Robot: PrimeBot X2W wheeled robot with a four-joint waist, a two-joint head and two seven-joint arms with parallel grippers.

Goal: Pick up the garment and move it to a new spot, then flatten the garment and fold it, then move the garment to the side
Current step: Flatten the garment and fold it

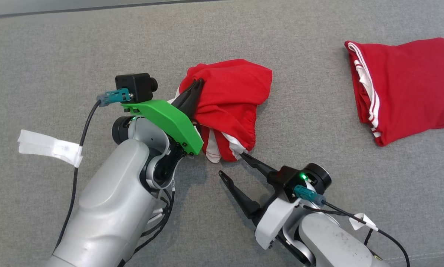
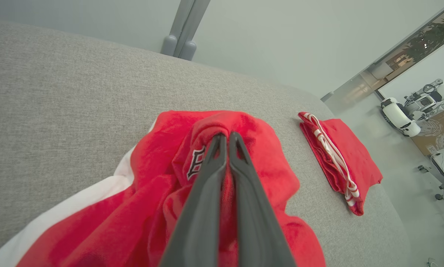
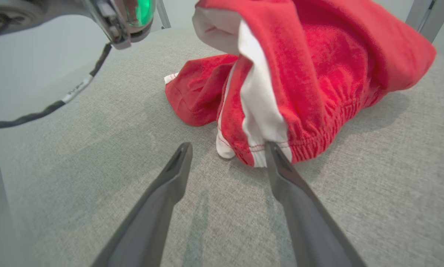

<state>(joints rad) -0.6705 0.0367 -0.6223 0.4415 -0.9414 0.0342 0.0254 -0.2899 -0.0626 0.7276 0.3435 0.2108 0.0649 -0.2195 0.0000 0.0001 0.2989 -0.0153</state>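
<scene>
Red garment [image 1: 229, 100], bunched well apart from the folded red pile [image 1: 403, 89], is pinched at its top by the left gripper [image 1: 199, 82]; right gripper [image 1: 231, 164] spread wide, one tip touching the garment's hem [image 3: 318, 144] (likely second grip point).

The red garment [image 2: 266, 163] was pinched at a raised fold by the left gripper [image 2: 227, 136], whose fingers were pressed together. A second, folded red garment [image 2: 349, 155] was seen well apart on the grey surface [image 2: 77, 111].
</scene>
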